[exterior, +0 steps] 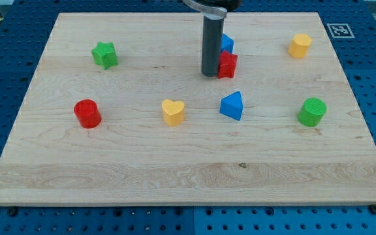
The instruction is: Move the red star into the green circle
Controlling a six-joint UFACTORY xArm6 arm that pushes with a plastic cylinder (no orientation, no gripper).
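Red star (227, 65) far-centre, touching my tip (210, 74) on its left w/ blue block (227, 43) just behind; no fingers, bare rod; looks light, rigid, prob slides easy—push left face toward green circle (313, 111), near-right.

A single camera looks down at a slant from beyond the view's bottom edge, far enough back to take in nearly the whole wooden counter (175, 176) and the blue perforated base (5, 98) around it.

My rod (211, 39): a straight, smooth, dark grey cylinder, held at the top by a wider black collar with a thin pale rim; my tip (210, 74) ends flat.
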